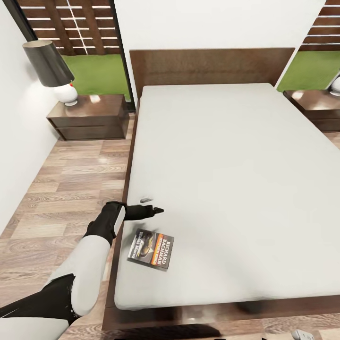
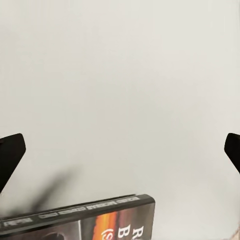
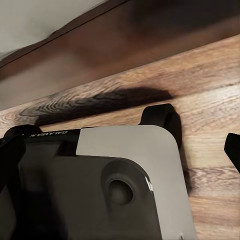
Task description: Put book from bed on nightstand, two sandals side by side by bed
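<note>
The book [image 1: 151,249], dark with an orange-red picture and white "Richard Bachman" lettering, lies flat on the bed's light-grey mattress [image 1: 226,179] near its front left corner. My left gripper [image 1: 152,205] hovers over the mattress just beyond the book, open and holding nothing. In the left wrist view the gripper [image 2: 120,150] has its fingertips [image 2: 11,155] far apart, and the book's edge [image 2: 100,217] lies just short of them. My right gripper [image 3: 120,150] hangs low over the wood floor beside my base, open and empty. The sandals are out of view.
A dark-brown nightstand [image 1: 89,115] with a black-shaded lamp [image 1: 49,66] stands left of the headboard [image 1: 212,66]. The other nightstand [image 1: 316,106] is at the right. A strip of wood floor [image 1: 66,189] runs between the white wall and the bed.
</note>
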{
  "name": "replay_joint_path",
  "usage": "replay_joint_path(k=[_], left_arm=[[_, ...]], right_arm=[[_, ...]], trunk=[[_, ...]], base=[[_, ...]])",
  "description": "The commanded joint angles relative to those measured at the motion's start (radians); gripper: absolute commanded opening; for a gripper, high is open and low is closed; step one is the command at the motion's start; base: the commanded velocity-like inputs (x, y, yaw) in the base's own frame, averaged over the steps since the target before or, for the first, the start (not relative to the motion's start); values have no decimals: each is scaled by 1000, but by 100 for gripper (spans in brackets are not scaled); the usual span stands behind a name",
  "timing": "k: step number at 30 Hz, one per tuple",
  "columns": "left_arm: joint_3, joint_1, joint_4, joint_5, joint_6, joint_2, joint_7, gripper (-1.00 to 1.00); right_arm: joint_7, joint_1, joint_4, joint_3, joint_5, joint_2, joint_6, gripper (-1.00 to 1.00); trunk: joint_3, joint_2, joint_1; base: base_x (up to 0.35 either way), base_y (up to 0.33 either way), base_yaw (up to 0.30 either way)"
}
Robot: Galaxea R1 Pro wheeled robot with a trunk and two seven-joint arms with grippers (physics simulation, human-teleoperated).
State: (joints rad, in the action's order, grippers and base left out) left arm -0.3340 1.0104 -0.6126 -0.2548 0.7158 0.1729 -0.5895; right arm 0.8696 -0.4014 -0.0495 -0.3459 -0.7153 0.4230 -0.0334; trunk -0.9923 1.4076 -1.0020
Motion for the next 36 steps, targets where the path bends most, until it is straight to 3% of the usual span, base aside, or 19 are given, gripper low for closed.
replay_joint_path(k=[1,11,32,36], left_arm=[[-8,0,-1,-10,-2,2,-9,100],[-8,-1,-1,-9,-15,2,-9,100],[-8,-3,-1,-9,-13,2,-12,100],[-8,-3,-1,-9,-13,2,-12,100]], right_arm=[[2,0,0,-8,-6,0,-3,100],[3,0,0,-8,-7,0,-3,100],[3,0,0,-8,-6,0,-3,100],[3,0,0,-8,-6,0,-3,100]], trunk=[[-1,0,0],[-1,0,0],[-1,0,0],[-13,28,-15]], base=[[0,0,0],[-147,0,0],[-6,0,0],[0,0,0]])
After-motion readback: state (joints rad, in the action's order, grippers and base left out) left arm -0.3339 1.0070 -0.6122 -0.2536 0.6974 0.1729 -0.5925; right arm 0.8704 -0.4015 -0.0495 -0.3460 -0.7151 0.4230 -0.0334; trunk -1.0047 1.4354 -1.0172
